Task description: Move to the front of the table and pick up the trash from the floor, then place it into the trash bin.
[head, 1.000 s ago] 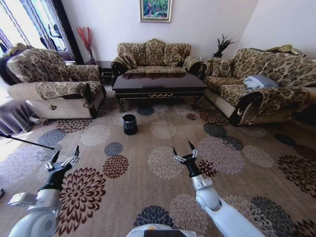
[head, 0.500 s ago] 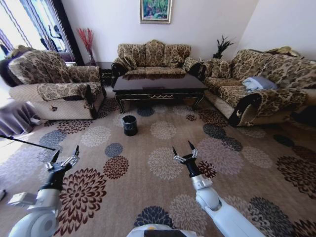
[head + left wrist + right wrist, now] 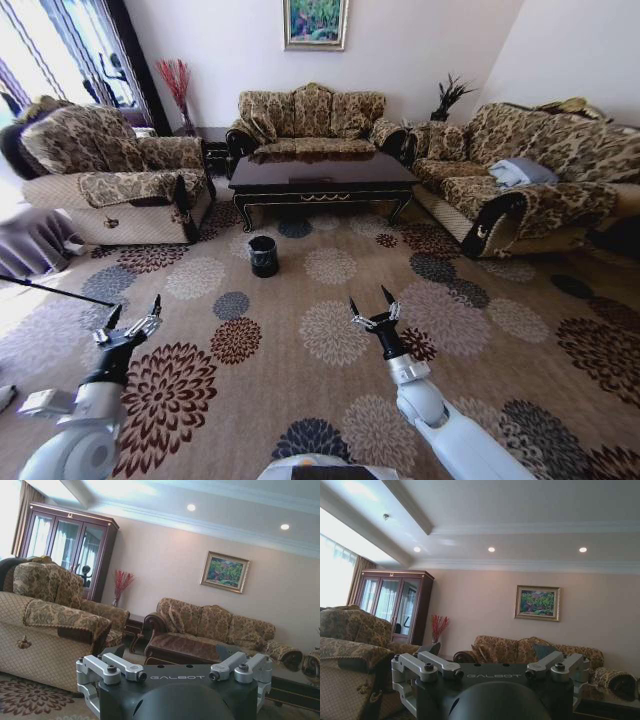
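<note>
Far beyond the table [image 3: 322,178], any trash on the floor [image 3: 330,300] was too small to tell; the sofa [image 3: 560,170] at two o'clock ran past the frame's edge.

A three-seat sofa [image 3: 312,118] in brown floral fabric is set against the far wall, under a framed painting [image 3: 316,20]. A matching armchair [image 3: 112,180] is placed at the left, and a longer sofa [image 3: 530,180] at the right, on which a pale blue cloth [image 3: 520,171] is laid. A vase of red stems [image 3: 177,90] is seen in the left corner, on a side table [image 3: 212,143]. A dark plant [image 3: 447,96] is seen in the right corner. A glass-fronted cabinet [image 3: 67,547] is shown by the window. Recessed ceiling lights [image 3: 491,549] are lit.
</note>
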